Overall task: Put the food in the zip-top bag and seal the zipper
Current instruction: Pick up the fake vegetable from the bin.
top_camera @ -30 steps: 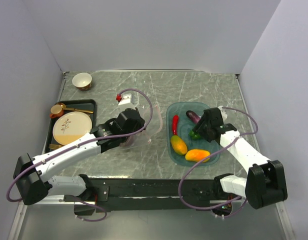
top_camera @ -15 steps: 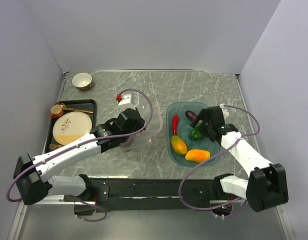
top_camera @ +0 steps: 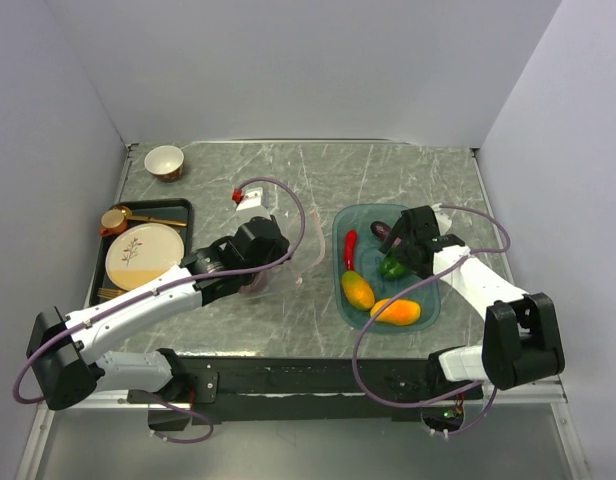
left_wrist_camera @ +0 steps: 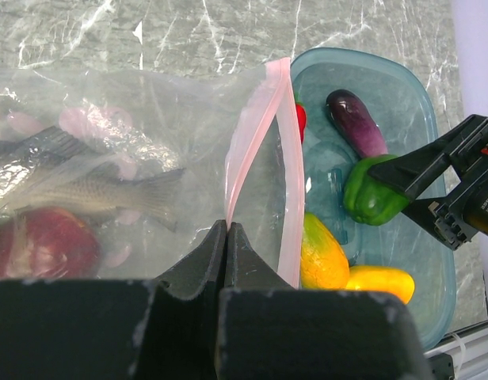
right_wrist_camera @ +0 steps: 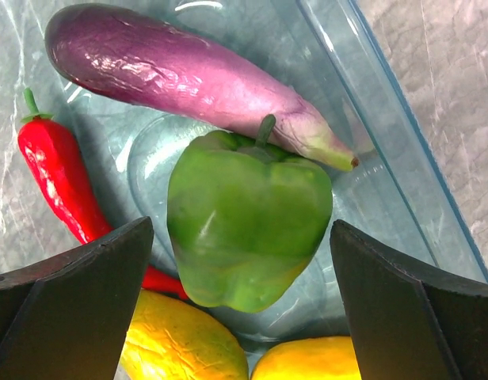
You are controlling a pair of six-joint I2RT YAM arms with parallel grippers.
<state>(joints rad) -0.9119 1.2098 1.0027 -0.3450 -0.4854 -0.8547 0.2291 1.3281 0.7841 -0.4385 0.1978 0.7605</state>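
1. The zip-top bag (left_wrist_camera: 133, 158), clear and crinkled, is sitting just left of the teal tray (left_wrist_camera: 434, 237). Its pale pink zipper (left_wrist_camera: 264, 134) is gaping, and a dark red apple (left_wrist_camera: 42, 241) is showing through the plastic.
2. The left gripper (left_wrist_camera: 226, 237) is pinching the zipper, fingers pressed together. The right gripper (right_wrist_camera: 240, 261) is hanging with its fingers spread wide either side of the green pepper (right_wrist_camera: 248, 229).
3. A grey marbled table (top_camera: 288, 170) is carrying everything, with pale walls (top_camera: 308, 70) enclosing it.
4. Lying in the tray are one green pepper, one eggplant (right_wrist_camera: 181, 75), one chili (right_wrist_camera: 58, 174) and two mangoes (right_wrist_camera: 181, 344).
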